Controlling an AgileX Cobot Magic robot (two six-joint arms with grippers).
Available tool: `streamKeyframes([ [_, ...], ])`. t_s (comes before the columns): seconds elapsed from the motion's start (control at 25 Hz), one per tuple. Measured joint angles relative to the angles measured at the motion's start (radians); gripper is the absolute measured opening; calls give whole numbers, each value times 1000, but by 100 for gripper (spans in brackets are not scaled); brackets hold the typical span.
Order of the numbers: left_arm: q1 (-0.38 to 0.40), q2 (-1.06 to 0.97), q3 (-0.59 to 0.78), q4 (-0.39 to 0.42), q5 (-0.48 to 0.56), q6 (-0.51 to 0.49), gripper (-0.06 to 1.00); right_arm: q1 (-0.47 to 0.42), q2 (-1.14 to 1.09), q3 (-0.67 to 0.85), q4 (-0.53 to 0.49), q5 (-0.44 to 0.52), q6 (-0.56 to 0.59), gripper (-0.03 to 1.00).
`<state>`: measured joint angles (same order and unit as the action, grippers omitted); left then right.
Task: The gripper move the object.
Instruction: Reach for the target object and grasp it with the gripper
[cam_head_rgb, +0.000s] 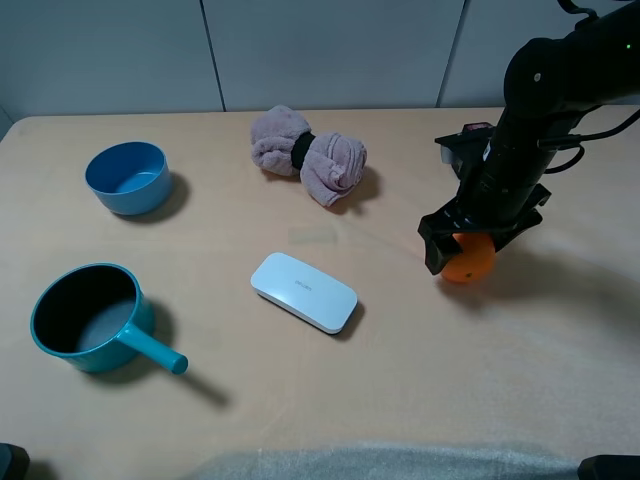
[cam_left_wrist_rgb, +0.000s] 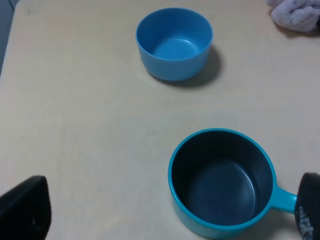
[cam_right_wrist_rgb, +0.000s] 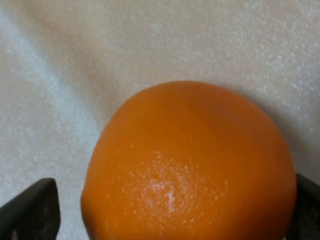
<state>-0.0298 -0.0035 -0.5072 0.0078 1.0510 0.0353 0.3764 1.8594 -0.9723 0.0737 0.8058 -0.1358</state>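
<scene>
Orange fruit (cam_right_wrist_rgb: 190, 165) straddled by right pincer (cam_head_rgb: 464, 254), dark arm (cam_head_rgb: 522, 125) bent steeply downward

Reaches in from the right with the dark right arm (cam_head_rgb: 560, 75), bent sharply, cables trailing along it, wrist tipped down. Sets the right gripper (cam_head_rgb: 466, 250) low at the worktop (cam_head_rgb: 400, 390), jaws straddling the orange (cam_head_rgb: 470, 264): one finger (cam_right_wrist_rgb: 30, 212) stands clear of the skin, the other sits at its edge. Holds the left gripper (cam_left_wrist_rgb: 167, 212) above the worktop, jaws spread wide, only two black fingertips in its wrist view.
</scene>
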Motion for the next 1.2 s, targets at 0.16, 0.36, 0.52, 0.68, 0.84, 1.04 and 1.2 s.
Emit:
streamKeyframes([
  [0.16,0,0,0,0,0,0,99,0,0,0,0,-16,0,69],
  [0.36,0,0,0,0,0,0,99,0,0,0,0,-18,0,69],
  [0.52,0,0,0,0,0,0,99,0,0,0,0,-18,0,69],
  [0.68,0,0,0,0,0,0,99,0,29,0,0,-18,0,69],
  [0.84,0,0,0,0,0,0,99,0,37,-23,4,0,0,69],
  [1.04,0,0,0,0,0,0,99,0,37,-46,5,19,0,69],
  [1.2,0,0,0,0,0,0,99,0,37,-46,5,35,0,69],
])
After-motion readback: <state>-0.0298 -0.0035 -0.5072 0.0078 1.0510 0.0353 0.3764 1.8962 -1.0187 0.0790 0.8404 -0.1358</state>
